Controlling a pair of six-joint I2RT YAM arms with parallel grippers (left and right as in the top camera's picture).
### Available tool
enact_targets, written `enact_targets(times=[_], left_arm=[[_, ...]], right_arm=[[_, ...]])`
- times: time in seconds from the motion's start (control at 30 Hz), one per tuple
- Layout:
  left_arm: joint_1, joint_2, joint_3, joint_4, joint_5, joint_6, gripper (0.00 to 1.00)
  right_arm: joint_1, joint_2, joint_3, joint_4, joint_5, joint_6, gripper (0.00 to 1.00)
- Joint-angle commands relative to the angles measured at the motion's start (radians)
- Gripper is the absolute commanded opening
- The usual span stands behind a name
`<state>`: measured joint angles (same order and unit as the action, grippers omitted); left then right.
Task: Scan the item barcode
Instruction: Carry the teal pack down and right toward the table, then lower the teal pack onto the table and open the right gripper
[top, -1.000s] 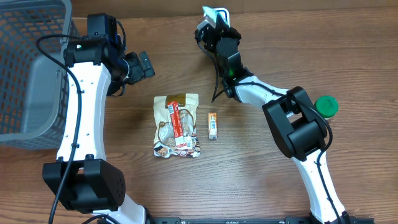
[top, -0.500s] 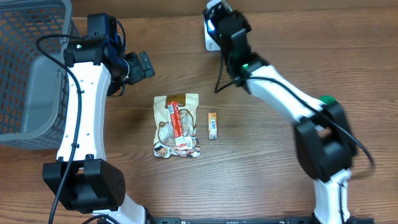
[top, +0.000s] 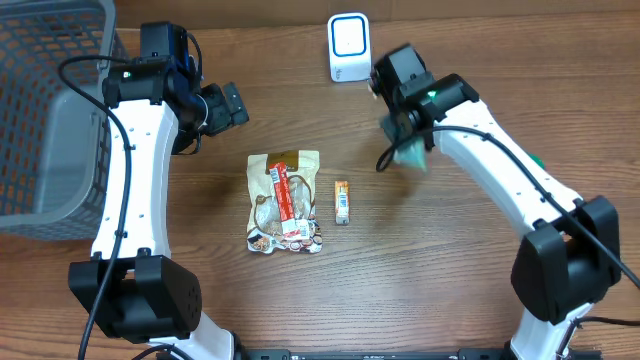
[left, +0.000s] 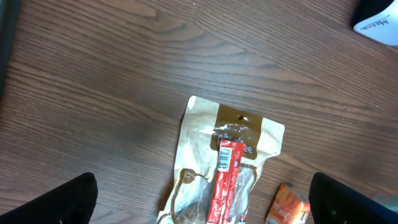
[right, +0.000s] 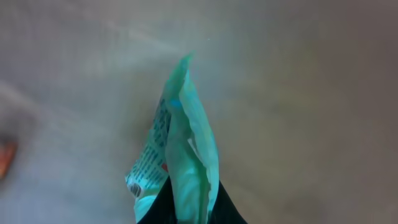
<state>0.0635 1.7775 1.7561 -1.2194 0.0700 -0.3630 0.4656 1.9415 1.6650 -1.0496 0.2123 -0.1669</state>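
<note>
A thin teal plastic sachet (top: 410, 157) hangs pinched in the closed right gripper (top: 405, 145), in the air near the white box-shaped barcode scanner (top: 347, 47), to its right. It looks light, limp and crinkly, best held by a sealed edge. The left gripper (top: 230, 104) gapes empty, well left of the scanner. Only the right wrist view shows the sachet's blurred print; overhead and the left wrist view both show sachet and scanner together.

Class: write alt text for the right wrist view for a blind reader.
A thin teal packet, seen edge-on, is pinched by the right gripper at the frame's bottom edge. The wooden table behind is blurred.
</note>
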Motion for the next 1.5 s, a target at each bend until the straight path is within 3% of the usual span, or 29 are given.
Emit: enact_targets(times=[0.0,0.27,0.3,0.37,0.4,0.47,0.83,1.0,1.1,1.47], left_arm=[[-0.005,-0.021,0.013,0.000,-0.002,0.012,1.00],[-0.005,-0.021,0.013,0.000,-0.003,0.012,1.00],[-0.005,-0.021,0.013,0.000,-0.003,0.012,1.00],[-0.005,-0.021,0.013,0.000,-0.003,0.012,1.00],[-0.005,-0.021,0.013,0.000,-0.003,0.012,1.00],[-0.005,-0.021,0.013,0.000,-0.003,0.012,1.00],[-0.005,-0.021,0.013,0.000,-0.003,0.012,1.00],[-0.005,-0.021,0.013,0.000,-0.003,0.012,1.00],[-0.005,-0.021,0.013,0.000,-0.003,0.012,1.00],[-0.005,-0.021,0.013,0.000,-0.003,0.012,1.00]], right_arm=[[-0.038,0.000,-0.058,-0.020,-0.106,0.066,0.04],[-0.106,0.000,-0.143,0.008,-0.106,0.066,0.08],[-0.111,0.000,-0.147,0.013,-0.106,0.066,0.18],[-0.116,0.000,-0.154,0.015,-0.110,0.067,0.68],[-0.117,0.000,-0.157,0.014,-0.112,0.067,0.88],[-0.119,0.000,-0.160,0.016,-0.113,0.067,0.98],[-0.119,0.000,-0.161,0.030,-0.259,0.220,0.98],[-0.119,0.000,-0.163,0.006,-0.259,0.379,0.86],[-0.117,0.000,-0.177,0.004,-0.258,0.463,0.84],[-0.117,0.000,-0.311,0.167,-0.153,0.484,0.79]])
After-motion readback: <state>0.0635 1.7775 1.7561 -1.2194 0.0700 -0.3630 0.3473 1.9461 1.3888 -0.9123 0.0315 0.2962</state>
